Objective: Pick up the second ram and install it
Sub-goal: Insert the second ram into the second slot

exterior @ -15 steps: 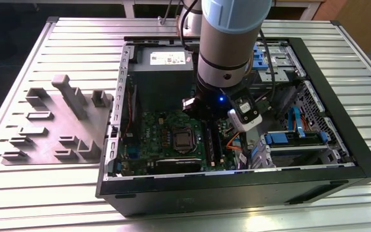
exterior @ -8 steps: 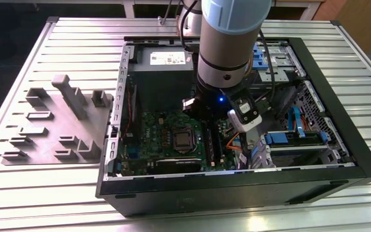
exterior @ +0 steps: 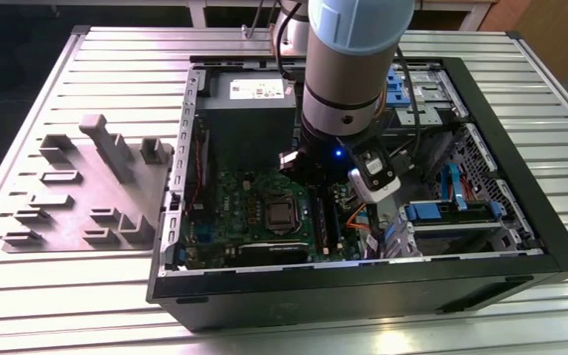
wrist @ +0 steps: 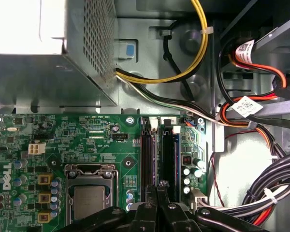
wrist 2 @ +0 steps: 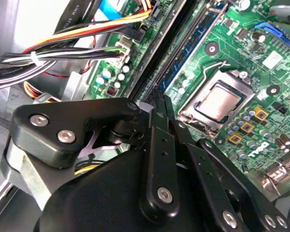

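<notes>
My gripper (exterior: pixel 313 176) reaches down into the open computer case, over the green board (exterior: pixel 264 211). In both wrist views its fingers stand pressed close together, at the near end of the long memory slots (wrist: pixel 148 159) beside the processor socket (wrist: pixel 89 195). A thin dark blue stick, the second ram (wrist 2: pixel 195 41), stands on edge in the slot line and runs away from the gripper's tips (wrist 2: pixel 162 99). Whether the fingers (wrist: pixel 151 205) touch it I cannot tell. Nothing shows clamped between them.
The grey power-supply box (exterior: pixel 249 111) sits in the case's far left corner. Cable bundles (wrist: pixel 261 193) lie beside the slots, and blue drive brackets (exterior: pixel 452 211) sit at the exterior view's right. A grey plastic fixture (exterior: pixel 86 188) with blocks lies on the slatted table (exterior: pixel 57 296) at the exterior view's left.
</notes>
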`<state>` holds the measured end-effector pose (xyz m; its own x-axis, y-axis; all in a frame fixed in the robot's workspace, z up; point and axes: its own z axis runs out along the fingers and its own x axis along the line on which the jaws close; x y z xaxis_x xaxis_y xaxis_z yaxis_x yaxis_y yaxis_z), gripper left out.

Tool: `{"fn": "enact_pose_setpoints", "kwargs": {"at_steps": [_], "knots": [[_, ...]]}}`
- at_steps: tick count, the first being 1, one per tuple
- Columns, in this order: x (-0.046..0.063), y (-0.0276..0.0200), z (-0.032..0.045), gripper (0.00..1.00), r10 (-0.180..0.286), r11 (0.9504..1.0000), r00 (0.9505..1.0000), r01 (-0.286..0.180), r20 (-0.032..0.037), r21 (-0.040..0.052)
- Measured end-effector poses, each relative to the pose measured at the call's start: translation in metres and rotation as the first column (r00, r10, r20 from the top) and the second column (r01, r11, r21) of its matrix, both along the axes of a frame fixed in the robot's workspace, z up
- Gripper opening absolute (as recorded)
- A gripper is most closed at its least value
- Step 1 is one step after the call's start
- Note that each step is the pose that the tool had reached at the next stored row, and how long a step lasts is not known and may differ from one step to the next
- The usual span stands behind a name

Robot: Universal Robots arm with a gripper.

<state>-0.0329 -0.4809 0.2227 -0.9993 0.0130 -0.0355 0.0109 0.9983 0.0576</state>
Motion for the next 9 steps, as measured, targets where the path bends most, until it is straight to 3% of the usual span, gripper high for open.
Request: {"fn": "enact_pose_setpoints", "kwargs": {"at_steps": [9], "knots": [[0.0,0.0,-0.0035,0.11,0.0,1.0,1.0,0.0,0.0001,0.0006]]}}
